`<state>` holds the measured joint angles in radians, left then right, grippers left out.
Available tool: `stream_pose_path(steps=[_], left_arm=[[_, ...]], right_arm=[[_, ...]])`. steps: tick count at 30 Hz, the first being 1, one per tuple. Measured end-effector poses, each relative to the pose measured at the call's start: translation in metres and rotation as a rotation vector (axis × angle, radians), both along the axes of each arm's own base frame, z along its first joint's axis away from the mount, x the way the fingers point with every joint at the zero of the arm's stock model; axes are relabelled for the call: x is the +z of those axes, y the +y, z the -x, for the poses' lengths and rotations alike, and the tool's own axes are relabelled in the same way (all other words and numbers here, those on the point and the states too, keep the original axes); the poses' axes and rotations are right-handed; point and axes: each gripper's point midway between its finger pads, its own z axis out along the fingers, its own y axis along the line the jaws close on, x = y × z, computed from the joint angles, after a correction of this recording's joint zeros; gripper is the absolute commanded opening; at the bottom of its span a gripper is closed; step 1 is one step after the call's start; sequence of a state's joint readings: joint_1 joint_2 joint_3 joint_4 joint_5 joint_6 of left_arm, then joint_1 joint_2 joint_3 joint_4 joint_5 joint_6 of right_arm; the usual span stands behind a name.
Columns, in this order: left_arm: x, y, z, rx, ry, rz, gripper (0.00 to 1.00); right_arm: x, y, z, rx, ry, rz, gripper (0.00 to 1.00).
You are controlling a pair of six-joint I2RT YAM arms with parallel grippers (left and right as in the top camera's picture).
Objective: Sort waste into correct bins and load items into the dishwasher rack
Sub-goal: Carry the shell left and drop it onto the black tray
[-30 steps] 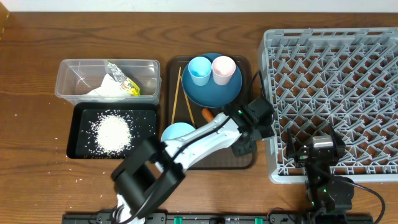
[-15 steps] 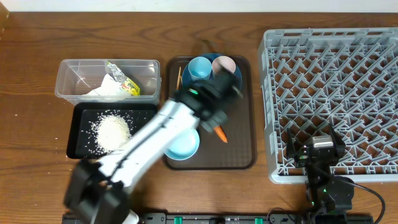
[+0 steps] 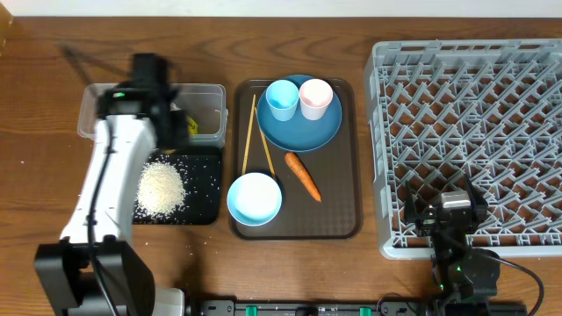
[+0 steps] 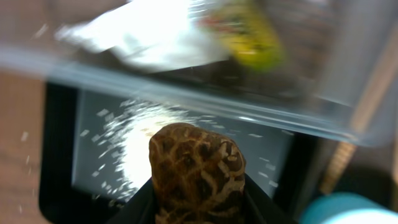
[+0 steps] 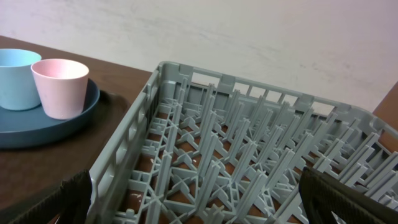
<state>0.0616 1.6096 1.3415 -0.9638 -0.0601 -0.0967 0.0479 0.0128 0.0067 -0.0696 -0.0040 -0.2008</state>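
Observation:
My left gripper (image 4: pixel 198 190) is shut on the brown lumpy food piece (image 4: pixel 196 165). It hangs over the black tray (image 4: pixel 59 155) with its rice (image 4: pixel 140 137), just in front of the clear tub (image 4: pixel 298 118). The tub holds a white napkin (image 4: pixel 149 37) and a green-yellow wrapper (image 4: pixel 249 31). Overhead, the left gripper (image 3: pixel 169 127) hides much of the tub (image 3: pixel 206 92). The carrot (image 3: pixel 303 175) lies on the brown serving tray (image 3: pixel 338 211). My right gripper (image 5: pixel 199 205) is open at the front left corner of the rack (image 5: pixel 249 155).
The serving tray also carries the blue plate (image 3: pixel 303 132) with a light-blue cup (image 3: pixel 282 98) and a pink cup (image 3: pixel 315 96), a bowl (image 3: pixel 255 198) and chopsticks (image 3: pixel 248 132). The grey rack (image 3: pixel 474 132) fills the right side. Rice grains are scattered left of the black tray (image 3: pixel 206 189).
My left arm has swung from the serving tray's right side leftward to the tub and black tray, carrying the brown food piece. The bowl and carrot are uncovered. The right arm has not moved.

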Motion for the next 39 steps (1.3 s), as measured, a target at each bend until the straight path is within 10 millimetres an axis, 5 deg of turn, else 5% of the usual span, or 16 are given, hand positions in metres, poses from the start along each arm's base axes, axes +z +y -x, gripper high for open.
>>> stream_pose_path(steps=[6, 15, 39], left_arm=[[-0.024, 0.067, 0.013, 0.264, -0.024, 0.014, 0.33], [-0.058, 0.115, 0.043, 0.477, -0.026, 0.027, 0.33], [-0.077, 0.114, 0.050, 0.511, -0.015, 0.060, 0.48]], right_arm=[[0.000, 0.000, 0.000, 0.000, 0.000, 0.000, 0.99], [0.000, 0.000, 0.000, 0.000, 0.000, 0.000, 0.99], [0.000, 0.000, 0.000, 0.000, 0.000, 0.000, 0.99]])
